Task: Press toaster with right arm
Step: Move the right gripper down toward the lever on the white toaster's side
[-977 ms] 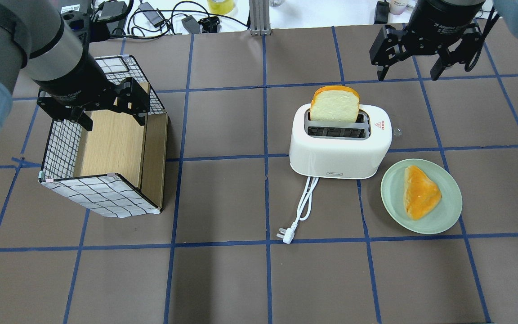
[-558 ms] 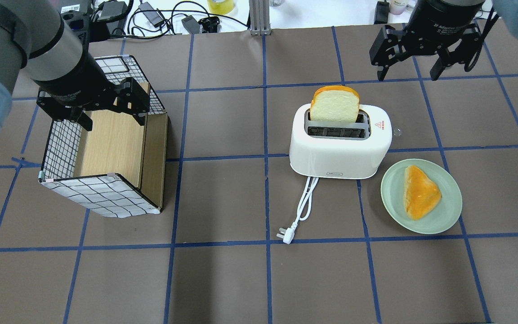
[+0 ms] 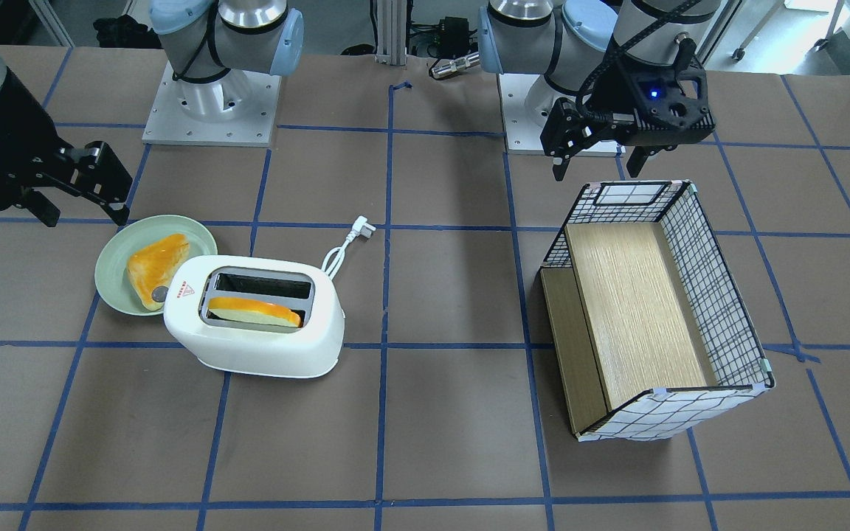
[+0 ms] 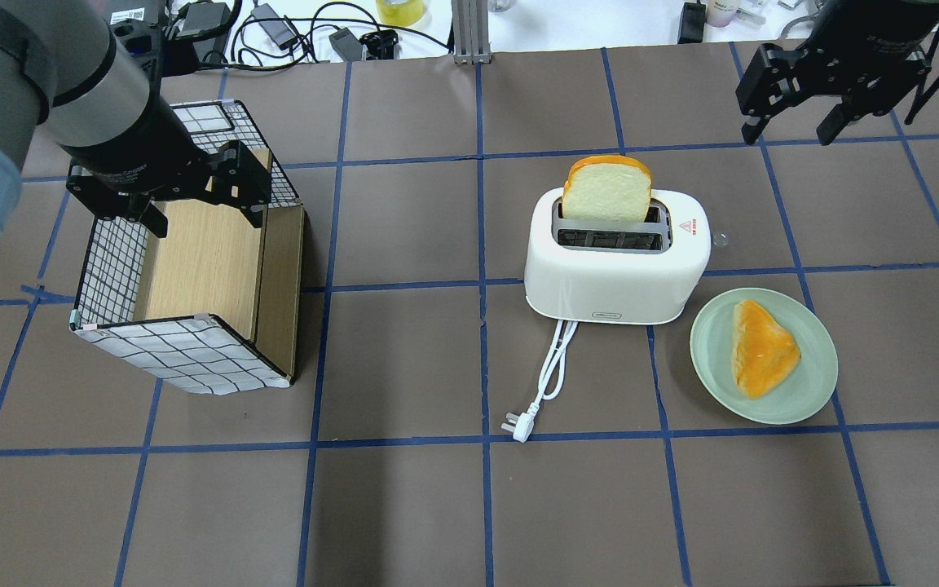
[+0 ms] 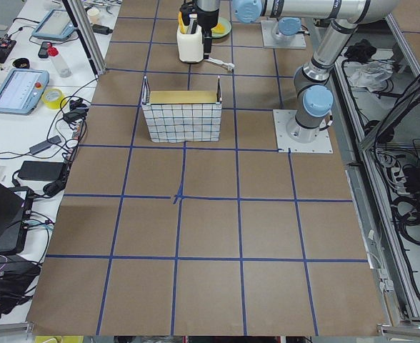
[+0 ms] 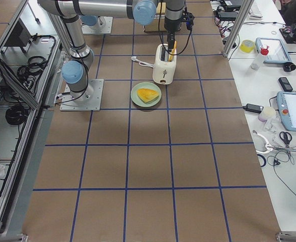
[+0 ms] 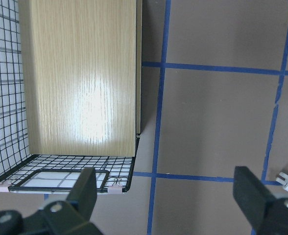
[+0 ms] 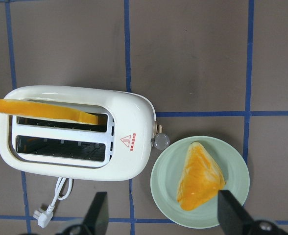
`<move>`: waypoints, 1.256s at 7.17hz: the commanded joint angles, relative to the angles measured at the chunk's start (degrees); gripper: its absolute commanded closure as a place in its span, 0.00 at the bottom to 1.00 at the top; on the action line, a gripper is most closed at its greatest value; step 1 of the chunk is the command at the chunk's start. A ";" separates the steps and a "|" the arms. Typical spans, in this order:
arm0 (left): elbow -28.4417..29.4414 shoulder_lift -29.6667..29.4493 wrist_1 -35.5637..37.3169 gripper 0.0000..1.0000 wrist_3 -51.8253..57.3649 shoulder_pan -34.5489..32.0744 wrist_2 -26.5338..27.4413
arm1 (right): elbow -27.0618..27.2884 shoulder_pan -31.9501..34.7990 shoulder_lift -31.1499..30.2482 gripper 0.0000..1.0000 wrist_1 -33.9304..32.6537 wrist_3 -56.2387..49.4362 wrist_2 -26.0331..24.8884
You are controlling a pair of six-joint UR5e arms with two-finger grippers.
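Note:
The white two-slot toaster [image 4: 616,273] stands right of the table's middle, with a bread slice [image 4: 606,189] upright in its far slot. Its lever knob [image 8: 159,141] sticks out of the end that faces the plate. The white cord and plug [image 4: 549,373] trail toward the robot. My right gripper [image 4: 791,122] is open and empty, raised above the table, beyond and to the right of the toaster. Its wrist view looks down on the toaster [image 8: 75,132]. My left gripper [image 4: 204,218] is open and empty over the basket.
A green plate [image 4: 710,359] with a triangular orange pastry [image 4: 761,346] lies beside the toaster's right end. A wire basket with a wooden floor [image 4: 184,359] stands on the left. Cables and small items lie beyond the table's far edge.
My right gripper has moved to the right and a little farther from the toaster, still open. The left arm, toaster and bread have not moved.

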 commanded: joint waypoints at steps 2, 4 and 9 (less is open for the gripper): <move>0.00 0.00 0.06 0.00 0.00 0.00 0.00 | 1.00 -3.62 3.30 0.77 -0.08 -8.89 5.12; 0.00 0.00 0.06 0.00 0.00 0.00 0.00 | 3.63 -7.15 5.95 0.85 0.27 -10.79 9.37; 0.00 -0.09 0.06 0.00 0.00 0.00 0.00 | 7.68 -7.50 7.44 0.96 -0.51 -13.23 18.52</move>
